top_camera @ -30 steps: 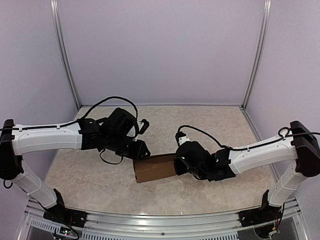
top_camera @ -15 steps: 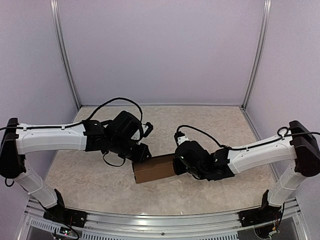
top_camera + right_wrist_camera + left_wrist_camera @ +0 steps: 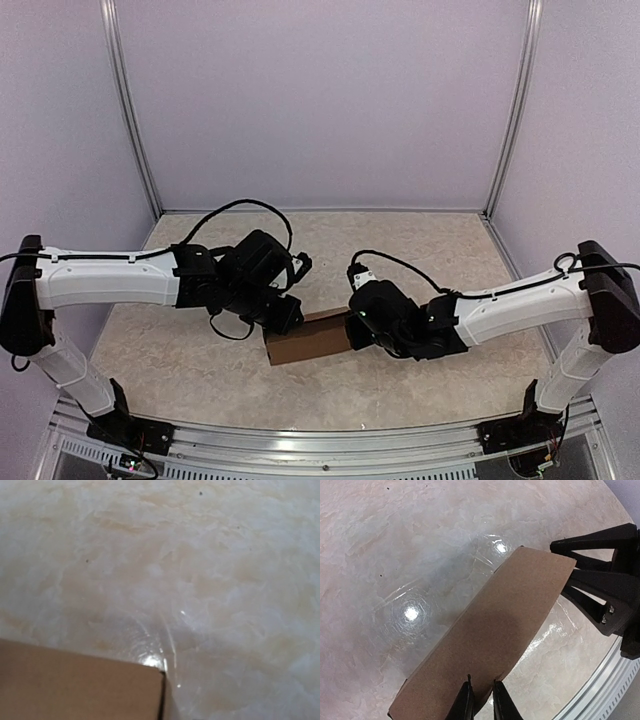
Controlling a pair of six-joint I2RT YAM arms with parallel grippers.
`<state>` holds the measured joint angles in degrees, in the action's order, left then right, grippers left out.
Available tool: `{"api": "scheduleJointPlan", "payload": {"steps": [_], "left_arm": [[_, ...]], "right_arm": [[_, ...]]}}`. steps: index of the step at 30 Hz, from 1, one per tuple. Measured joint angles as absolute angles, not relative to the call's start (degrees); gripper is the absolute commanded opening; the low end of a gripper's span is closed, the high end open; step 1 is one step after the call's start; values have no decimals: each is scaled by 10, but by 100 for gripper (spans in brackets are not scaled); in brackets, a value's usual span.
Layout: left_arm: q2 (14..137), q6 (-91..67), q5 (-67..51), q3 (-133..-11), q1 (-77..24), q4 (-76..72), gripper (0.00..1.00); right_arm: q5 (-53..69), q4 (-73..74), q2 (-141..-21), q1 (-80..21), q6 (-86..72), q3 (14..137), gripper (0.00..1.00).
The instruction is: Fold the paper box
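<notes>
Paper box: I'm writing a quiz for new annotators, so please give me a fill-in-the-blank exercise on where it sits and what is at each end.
1. The paper box is plain ____ in colour.
2. It is held above the ____, between the two arms.
3. In the left wrist view the left arm's fingers are at the near end of the box and the right arm's fingers at its ____ end.
4. The right wrist view shows only one ____ of the box.

Missing words: brown; table; far; corner.

bright glare spots on glossy table (image 3: 411, 613), slight blur
</notes>
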<state>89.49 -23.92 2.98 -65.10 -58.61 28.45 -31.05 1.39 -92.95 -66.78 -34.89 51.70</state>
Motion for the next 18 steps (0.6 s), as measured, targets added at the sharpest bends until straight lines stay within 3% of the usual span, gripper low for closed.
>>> {"api": "scheduleJointPlan", "payload": {"steps": [4, 6, 13, 18], "left_arm": [[900, -239, 35, -651, -587, 284, 12], [903, -239, 37, -651, -587, 284, 11], [910, -240, 42, -651, -587, 277, 11], [913, -240, 43, -651, -586, 273, 11]], "right_arm": [[-278, 23, -920, -668, -339, 517, 56], [-265, 25, -917, -669, -335, 517, 59], [-185, 51, -891, -670, -306, 515, 65], [-155, 65, -850, -667, -293, 514, 63]]}}
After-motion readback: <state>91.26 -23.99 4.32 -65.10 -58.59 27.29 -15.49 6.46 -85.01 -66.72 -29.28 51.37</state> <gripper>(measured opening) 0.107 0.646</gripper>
